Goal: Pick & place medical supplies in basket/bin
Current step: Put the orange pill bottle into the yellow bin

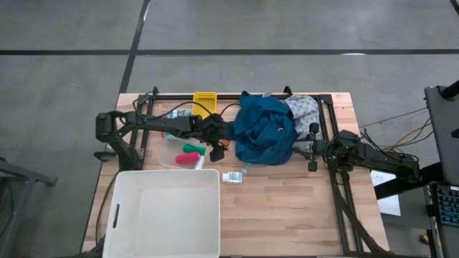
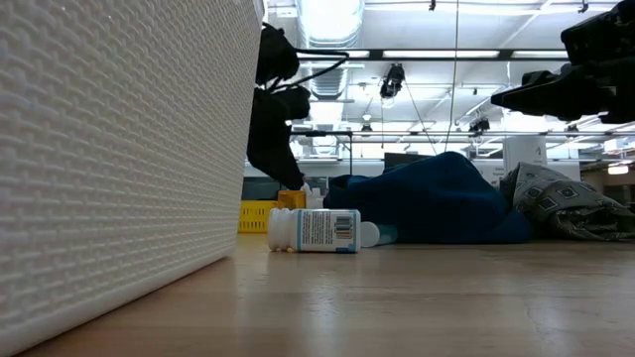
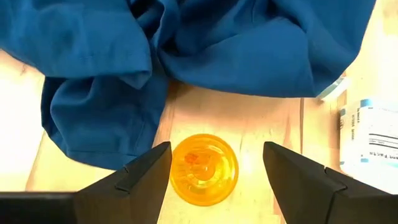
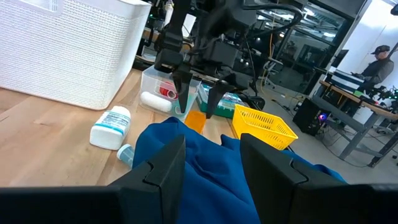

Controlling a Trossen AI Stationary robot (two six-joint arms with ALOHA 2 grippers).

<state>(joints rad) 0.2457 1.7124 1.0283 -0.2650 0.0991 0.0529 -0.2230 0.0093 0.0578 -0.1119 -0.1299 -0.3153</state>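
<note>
left hand (image 3: pixel 214 163) open, empty, straddling upright orange bottle (image 3: pixel 204 169) | bottle directly below, axis vertical, beside blue garment (image 3: pixel 186 43) | right hand (image 4: pixel 211 155) farther, parted, empty

garment (image 1: pixel 264 129) blue | cloth (image 1: pixel 304 109) grey – speckled | bottle (image 3: pixel 204 168) orange | tub (image 1: pixel 166 213) white | basket (image 1: pixel 205 101) yellow, possibly mesh
</note>
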